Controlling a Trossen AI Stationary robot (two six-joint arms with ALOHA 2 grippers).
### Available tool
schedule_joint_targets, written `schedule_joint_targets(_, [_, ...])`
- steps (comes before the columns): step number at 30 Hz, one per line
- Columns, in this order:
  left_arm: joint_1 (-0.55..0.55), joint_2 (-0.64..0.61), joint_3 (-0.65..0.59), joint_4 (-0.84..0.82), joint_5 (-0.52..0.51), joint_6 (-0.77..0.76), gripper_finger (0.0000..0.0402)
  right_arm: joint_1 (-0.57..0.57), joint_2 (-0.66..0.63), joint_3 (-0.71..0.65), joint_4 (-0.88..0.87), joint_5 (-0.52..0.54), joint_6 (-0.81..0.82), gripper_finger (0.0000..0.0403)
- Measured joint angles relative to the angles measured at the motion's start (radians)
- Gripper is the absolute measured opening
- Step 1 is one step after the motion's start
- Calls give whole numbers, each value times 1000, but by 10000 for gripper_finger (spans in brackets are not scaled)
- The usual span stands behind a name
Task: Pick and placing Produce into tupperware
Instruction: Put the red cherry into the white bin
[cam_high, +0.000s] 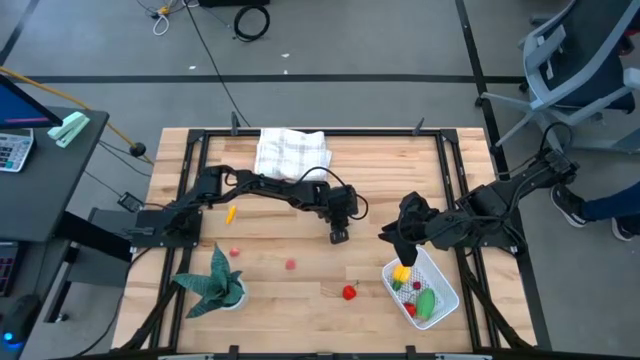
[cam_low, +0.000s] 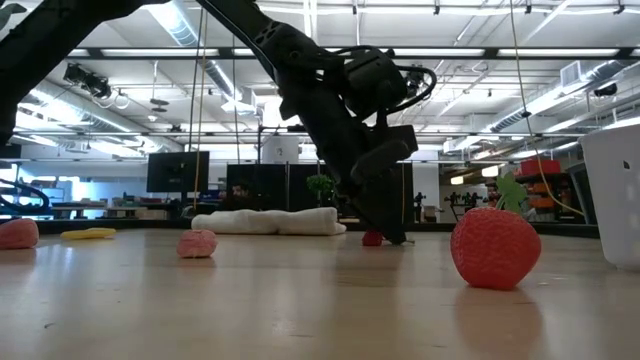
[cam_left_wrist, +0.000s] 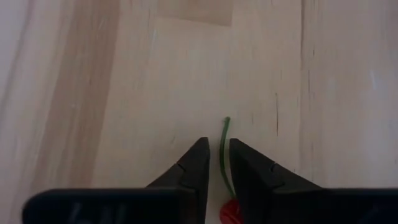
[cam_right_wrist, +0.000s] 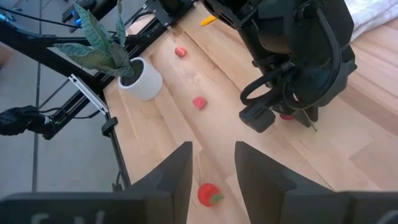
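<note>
My left gripper is down at the table's middle, pointing steeply down. A small red cherry with a green stem lies between its narrowly open fingers. My right gripper hangs open and empty above the far left corner of the white tupperware, which holds yellow, red and green produce. On the bare wood lie a red strawberry, two pink pieces and a yellow piece. My left gripper comes from above, slanting, with one finger on either side of the cherry's stem, the fingers lying along it. The red body rests on the table between the fingers. Whether the fingers touch it, I cannot tell.
A potted spiky green plant stands at the near left. A white checked cloth lies at the far edge. A black frame runs round the tabletop. Bare wood lies between the strawberry and the pink pieces.
</note>
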Motion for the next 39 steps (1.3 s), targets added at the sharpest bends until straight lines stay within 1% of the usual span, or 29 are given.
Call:
schedule_joint_targets(3, [0,1,-1,5,0,1,81,0,0,0,0,-1,-6,128])
schedule_joint_targets(5, [0,1,-1,6,0,3,78,0,0,0,0,-1,-15,128])
schedule_joint_targets(8, [-2,2,-2,4,-4,-22,55,0,0,0,0,-1,-19,128])
schedule_joint_targets(11, [-5,3,-3,8,-5,-24,14,0,0,0,0,-1,-22,128])
schedule_joint_targets(13, [-7,5,8,0,-8,-31,9,0,0,0,0,-1,-34,128])
schedule_joint_targets(18, [-18,10,92,-61,-4,-49,5,0,0,0,-1,-1,-46,128])
schedule_joint_targets(20, [-25,12,148,-88,0,-50,4,0,0,0,-1,4,-45,128])
schedule_joint_targets(22, [-34,8,219,-109,0,-49,3,0,0,0,0,33,-38,128])
schedule_joint_targets(25, [-56,4,309,-145,0,-48,3,0,-4,0,2,137,-47,125])
schedule_joint_targets(27, [-75,4,361,-152,6,-49,2,0,-15,0,3,233,-65,122])
schedule_joint_targets(30, [-107,4,440,-142,49,-49,2,1,-49,1,13,389,-106,116])
schedule_joint_targets(32, [-129,4,467,-117,77,-50,2,1,-78,2,17,484,-148,112])
schedule_joint_targets(36, [-167,4,470,45,137,-48,1,-6,-144,1,9,644,-301,106])
schedule_joint_targets(37, [-177,8,470,109,159,-47,1,-17,-162,0,-4,685,-343,106])
schedule_joint_targets(39, [-198,20,473,246,209,-43,1,-41,-191,1,-3,726,-389,106])
